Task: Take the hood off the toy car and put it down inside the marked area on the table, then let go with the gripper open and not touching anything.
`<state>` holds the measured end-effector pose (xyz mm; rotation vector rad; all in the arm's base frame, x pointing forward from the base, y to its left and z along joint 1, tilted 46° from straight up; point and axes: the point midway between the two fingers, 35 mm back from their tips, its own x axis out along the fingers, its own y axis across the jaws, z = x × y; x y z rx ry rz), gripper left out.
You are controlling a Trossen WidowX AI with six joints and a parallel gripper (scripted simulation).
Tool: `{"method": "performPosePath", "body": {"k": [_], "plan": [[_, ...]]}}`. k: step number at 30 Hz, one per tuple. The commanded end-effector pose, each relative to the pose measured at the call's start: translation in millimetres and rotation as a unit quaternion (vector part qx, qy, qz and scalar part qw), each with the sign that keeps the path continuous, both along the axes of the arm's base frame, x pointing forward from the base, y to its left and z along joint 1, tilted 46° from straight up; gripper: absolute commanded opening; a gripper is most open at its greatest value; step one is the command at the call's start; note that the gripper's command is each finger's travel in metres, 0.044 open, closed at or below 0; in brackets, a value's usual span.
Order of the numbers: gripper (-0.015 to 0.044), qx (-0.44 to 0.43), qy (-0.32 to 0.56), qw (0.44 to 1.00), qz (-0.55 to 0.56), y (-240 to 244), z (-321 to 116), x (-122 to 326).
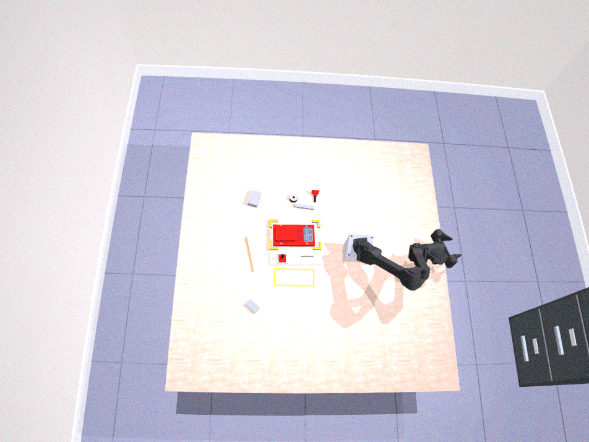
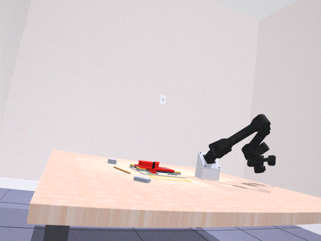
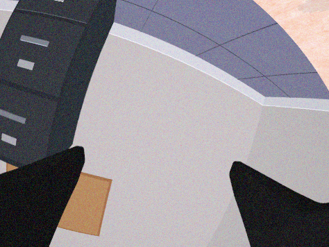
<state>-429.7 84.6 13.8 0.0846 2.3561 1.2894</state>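
The red toy car (image 1: pixel 302 241) (image 2: pixel 165 170) sits between yellow corner brackets left of the arm's base. A raised red block (image 1: pixel 285 232) (image 2: pixel 145 163) is on its left part, a grey detailed patch (image 1: pixel 309 234) on its right. Which part is the hood, I cannot tell for certain. The marked area is a yellow outline (image 1: pixel 294 285) (image 2: pixel 173 180) in front of the car, with nothing inside it. My gripper (image 1: pixel 456 246) (image 2: pixel 265 165) (image 3: pixel 159 162) is open and empty, raised near the table's right edge, on the far side of the base from the car.
A small red piece with a black knob (image 1: pixel 282 258) stands between car and outline. An orange stick (image 1: pixel 249 254) (image 2: pixel 121 169) and two grey blocks (image 1: pixel 253 198) (image 1: pixel 252 306) lie left. A round piece (image 1: pixel 293 197), a grey bar (image 1: pixel 304 207) and a red-and-black piece (image 1: pixel 315 194) lie behind.
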Motion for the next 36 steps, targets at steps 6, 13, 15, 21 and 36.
{"method": "performPosePath", "body": {"k": [6, 13, 15, 21, 36], "plan": [[0.0440, 0.013, -0.016, 1.000, -0.013, 20.1, -4.2, 3.2], [0.0440, 0.040, -0.052, 0.997, -0.041, 66.7, -12.9, 14.1], [0.0440, 0.047, -0.063, 0.996, -0.049, 79.8, -15.1, 18.1], [0.0440, 0.092, -0.044, 0.992, -0.079, 118.0, 21.8, 16.4], [0.0440, 0.211, -0.014, 0.963, -0.165, 209.9, 127.2, 41.2]]}}
